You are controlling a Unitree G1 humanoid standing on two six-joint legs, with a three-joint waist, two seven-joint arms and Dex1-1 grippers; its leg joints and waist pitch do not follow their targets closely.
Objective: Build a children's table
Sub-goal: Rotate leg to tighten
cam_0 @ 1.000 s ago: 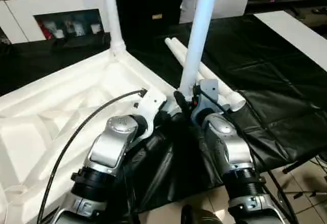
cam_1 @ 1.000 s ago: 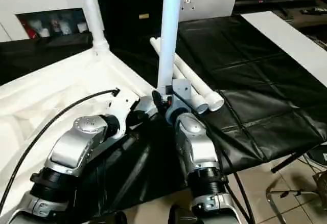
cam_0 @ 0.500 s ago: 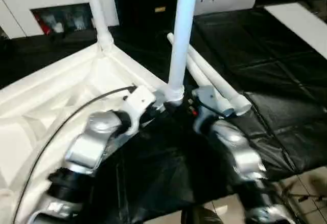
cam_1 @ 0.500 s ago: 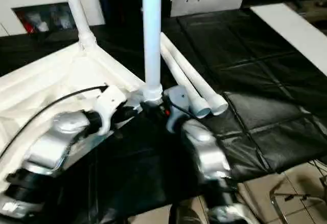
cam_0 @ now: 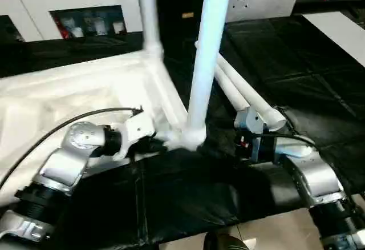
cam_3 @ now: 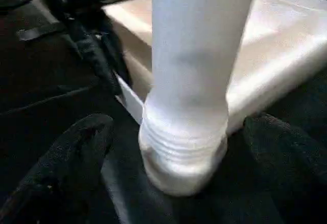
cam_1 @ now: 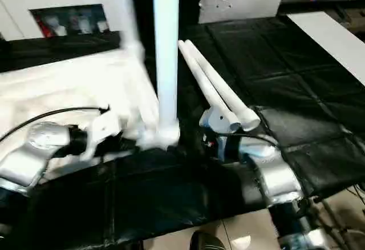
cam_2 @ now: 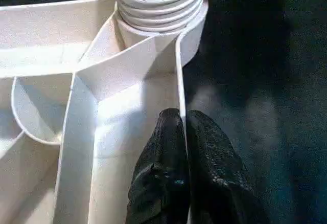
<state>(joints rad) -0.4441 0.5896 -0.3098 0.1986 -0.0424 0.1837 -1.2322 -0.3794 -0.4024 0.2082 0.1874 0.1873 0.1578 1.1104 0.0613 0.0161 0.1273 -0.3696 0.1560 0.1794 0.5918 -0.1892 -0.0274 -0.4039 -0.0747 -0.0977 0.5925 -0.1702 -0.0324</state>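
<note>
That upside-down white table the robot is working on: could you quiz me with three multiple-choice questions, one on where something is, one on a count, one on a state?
1. Where do the loose legs lie?
A. on the black cover
B. on the white cabinet
C. on the floor

2. How many legs stand upright in the table top?
A. none
B. two
C. four

3. How is the right gripper?
A. shut on a leg
B. open
C. shut on a cable

Answers:
1 A, they rest on the black cover.
2 B, the near leg and the far leg rise from corner sockets.
3 B, its fingers stand apart, either side of the near leg.
</note>
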